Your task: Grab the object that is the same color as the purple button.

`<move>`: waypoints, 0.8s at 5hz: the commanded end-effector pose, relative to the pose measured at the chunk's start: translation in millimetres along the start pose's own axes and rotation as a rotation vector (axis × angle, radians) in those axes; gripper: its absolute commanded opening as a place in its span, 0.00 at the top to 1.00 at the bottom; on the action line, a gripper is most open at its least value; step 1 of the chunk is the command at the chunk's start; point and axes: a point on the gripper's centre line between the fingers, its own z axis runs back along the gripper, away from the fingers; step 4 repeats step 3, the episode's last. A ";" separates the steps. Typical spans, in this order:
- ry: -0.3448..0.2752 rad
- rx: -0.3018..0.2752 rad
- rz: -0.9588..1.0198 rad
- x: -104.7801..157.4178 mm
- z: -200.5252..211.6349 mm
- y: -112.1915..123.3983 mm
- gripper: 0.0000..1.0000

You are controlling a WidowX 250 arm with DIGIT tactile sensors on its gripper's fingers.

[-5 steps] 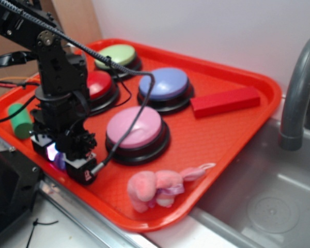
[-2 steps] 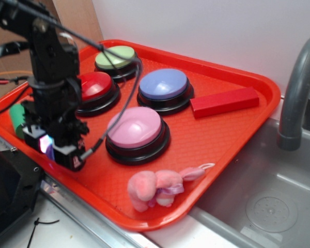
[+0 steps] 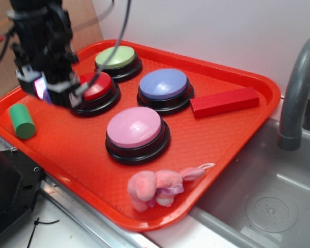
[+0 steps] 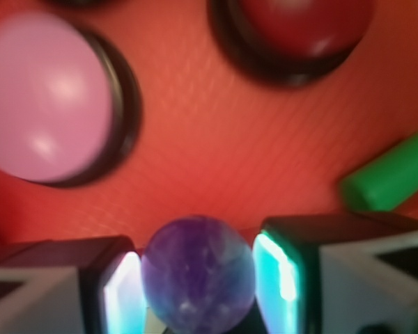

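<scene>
The object, a small dark purple ball (image 4: 198, 275) with pale mottling, sits squeezed between my two lit fingers in the wrist view. My gripper (image 4: 198, 273) is shut on it. In the exterior view the gripper (image 3: 50, 92) hangs above the tray's left part, in front of the red button (image 3: 95, 87) and clear of the floor. The purple button (image 3: 164, 83) stands at the tray's middle back, apart from the gripper. In the exterior view only a purple glow shows between the fingers.
On the red tray (image 3: 206, 139) stand a pink button (image 3: 136, 126), a green button (image 3: 116, 56), a red block (image 3: 225, 101), a green cylinder (image 3: 22, 121) at the left edge and a pink plush toy (image 3: 157, 187) at the front. A sink and a grey tap (image 3: 297, 93) lie to the right.
The gripper has risen from the tray's front-left floor and moved back toward the red button, carrying the purple ball. The green cylinder is uncovered now.
</scene>
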 end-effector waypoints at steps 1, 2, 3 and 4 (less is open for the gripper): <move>-0.141 -0.044 0.015 -0.2 72.6 24.9 1.00; -0.177 -0.023 0.039 -0.9 75.7 27.2 1.00; -0.149 -0.055 0.039 1.3 66.2 27.1 1.00; -0.149 -0.055 0.039 1.3 66.2 27.1 1.00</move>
